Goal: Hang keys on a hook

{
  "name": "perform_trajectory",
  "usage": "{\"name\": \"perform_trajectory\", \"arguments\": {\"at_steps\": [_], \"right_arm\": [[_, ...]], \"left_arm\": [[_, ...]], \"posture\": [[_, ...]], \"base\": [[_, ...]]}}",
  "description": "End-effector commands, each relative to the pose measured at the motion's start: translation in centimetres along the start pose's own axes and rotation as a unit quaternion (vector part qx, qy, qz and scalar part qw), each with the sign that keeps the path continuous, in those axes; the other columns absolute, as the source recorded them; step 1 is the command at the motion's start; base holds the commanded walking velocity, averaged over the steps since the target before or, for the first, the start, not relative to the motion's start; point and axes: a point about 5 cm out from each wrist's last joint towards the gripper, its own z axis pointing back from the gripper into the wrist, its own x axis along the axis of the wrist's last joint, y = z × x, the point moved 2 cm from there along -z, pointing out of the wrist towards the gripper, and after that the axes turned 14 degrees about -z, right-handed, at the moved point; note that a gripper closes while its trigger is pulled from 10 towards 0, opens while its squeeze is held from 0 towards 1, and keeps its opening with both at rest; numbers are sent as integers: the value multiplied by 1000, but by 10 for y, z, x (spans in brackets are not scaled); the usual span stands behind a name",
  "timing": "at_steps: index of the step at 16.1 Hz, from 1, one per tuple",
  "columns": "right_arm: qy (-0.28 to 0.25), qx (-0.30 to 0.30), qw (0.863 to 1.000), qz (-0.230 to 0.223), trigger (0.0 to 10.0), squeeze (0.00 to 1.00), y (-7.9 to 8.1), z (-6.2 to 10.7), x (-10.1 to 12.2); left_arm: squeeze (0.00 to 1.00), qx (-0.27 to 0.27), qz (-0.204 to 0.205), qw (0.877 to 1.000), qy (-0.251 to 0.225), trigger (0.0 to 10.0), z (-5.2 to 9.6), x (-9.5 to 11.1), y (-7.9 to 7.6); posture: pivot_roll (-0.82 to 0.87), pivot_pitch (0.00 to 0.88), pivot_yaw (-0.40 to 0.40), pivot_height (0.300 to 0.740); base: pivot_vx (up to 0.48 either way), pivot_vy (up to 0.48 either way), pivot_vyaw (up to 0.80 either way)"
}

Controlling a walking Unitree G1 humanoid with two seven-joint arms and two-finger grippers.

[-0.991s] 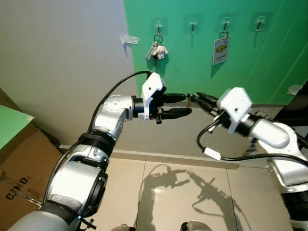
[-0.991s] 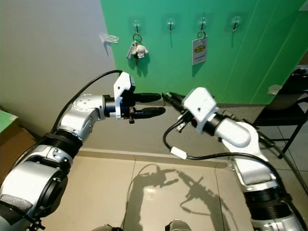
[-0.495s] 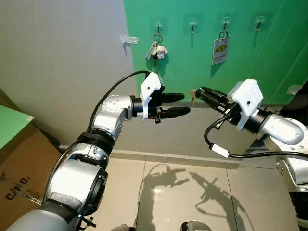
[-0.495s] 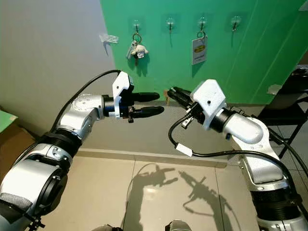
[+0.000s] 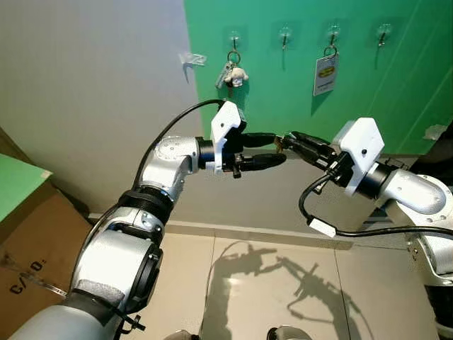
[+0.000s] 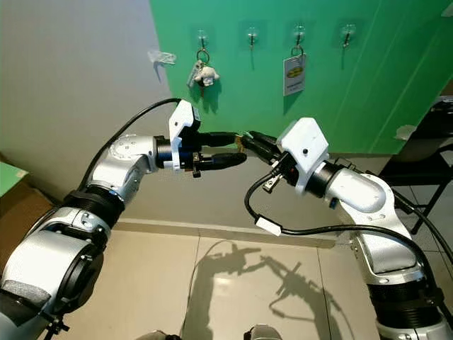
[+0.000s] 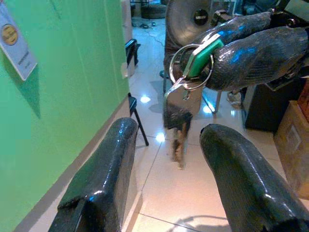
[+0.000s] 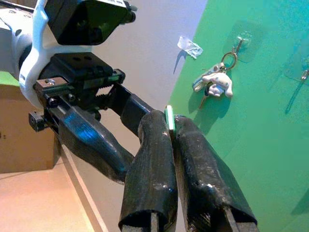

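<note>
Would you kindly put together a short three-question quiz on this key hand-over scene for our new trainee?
1. True or false: the right gripper is shut on the keys.
2. The left gripper's fingers are: A) shut on the keys, B) open around the hanging keys, C) touching a hook.
3. Of the four wall hooks, how many already carry something?

Key
1. True; it pinches the green tag.
2. B.
3. Two: a plush keychain and a white card; the second hook and fourth hook are free.
</note>
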Motion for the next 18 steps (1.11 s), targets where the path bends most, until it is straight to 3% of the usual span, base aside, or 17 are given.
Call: {"name": "perform_trajectory", "arguments": {"at_steps": [1,7,8,9,10,12,13,18], "right_arm": [[-5,13,1000,-1,0,0,6,-3,3],[-11,12,1000,-8,0,0,7,-6,5],[-12,13,1000,-9,0,0,7,-7,5],[-14,14,1000,-10,0,0,8,-8,6],[-19,14,1000,-14,0,0,9,-10,7],[-23,15,999,-19,0,0,11,-12,7],[-26,16,999,-23,0,0,12,-14,8],[-32,16,999,-34,0,0,13,-14,8]], "left_arm": [[0,0,-1,1000,-3,10000,1,4,3],[0,-10,4,1000,1,10000,-3,1,-1],[0,-14,6,1000,1,8157,-4,1,-1],[0,-21,14,1000,-6,588,-4,1,-3],[0,-31,19,999,-9,0,-5,1,-5],[0,-41,23,999,-8,0,-5,0,-6],[0,-78,30,997,-1,0,-3,-3,-13],[0,-42,24,998,-29,0,-5,4,-7]], "posture": [[-344,31,98,740],[-341,44,97,740],[-342,47,97,740],[-343,48,97,740],[-343,50,97,740],[-340,51,96,740],[-340,51,96,740],[-330,56,90,740]], "base": [[0,0,0],[0,0,0],[0,0,0],[0,0,0],[0,0,0],[0,0,0],[0,0,0],[0,0,0]]}}
